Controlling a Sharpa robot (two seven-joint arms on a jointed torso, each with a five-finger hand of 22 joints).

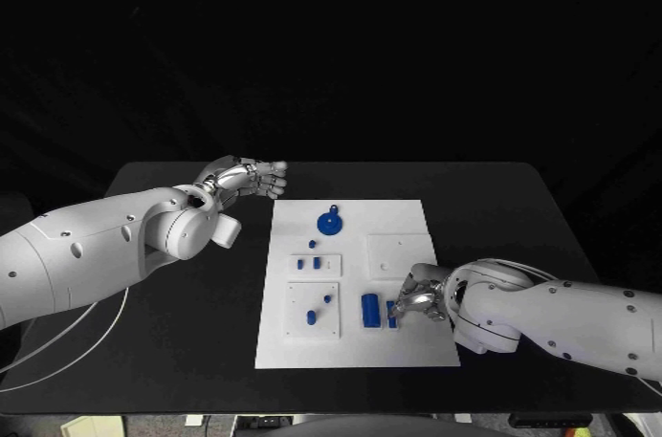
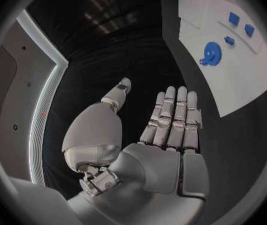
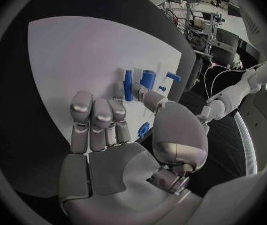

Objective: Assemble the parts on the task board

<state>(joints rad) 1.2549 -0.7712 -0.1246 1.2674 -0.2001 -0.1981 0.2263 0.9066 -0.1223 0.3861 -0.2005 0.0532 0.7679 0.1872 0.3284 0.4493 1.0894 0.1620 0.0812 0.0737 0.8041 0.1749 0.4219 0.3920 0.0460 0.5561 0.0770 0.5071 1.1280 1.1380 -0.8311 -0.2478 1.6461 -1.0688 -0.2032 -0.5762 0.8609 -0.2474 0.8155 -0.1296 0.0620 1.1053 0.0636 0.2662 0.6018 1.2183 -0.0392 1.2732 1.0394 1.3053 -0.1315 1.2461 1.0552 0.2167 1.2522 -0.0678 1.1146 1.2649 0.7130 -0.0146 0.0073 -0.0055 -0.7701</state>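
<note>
In the head view, the board [image 1: 356,284] is seen in the middle of the table [image 1: 180,294]. The left hand [image 1: 249,180] is held over the table just off the board's far left corner, apart from every part; its fingers look bent, and nothing is seen in them. The right hand [image 1: 418,296] is set low over the board's near right area, its fingers right beside two upright blue blocks [image 1: 378,310]. Whether they touch cannot be told. A blue gear [image 1: 330,224] lies further up the board, and small blue pieces [image 1: 315,262] sit in the left panels.

In the left wrist view, the left hand [image 2: 152,135] is shown with fingers straight and together, thumb apart, holding nothing. The gear [image 2: 210,51] lies on the board [image 2: 240,85] well beyond the fingertips.

In the right wrist view, the right hand [image 3: 127,135] is seen with fingers curled inward; a blue bar [image 3: 128,85] stands just past the thumb tip, and a small blue piece [image 3: 144,130] is partly hidden beside the thumb, so a grasp cannot be confirmed
</note>
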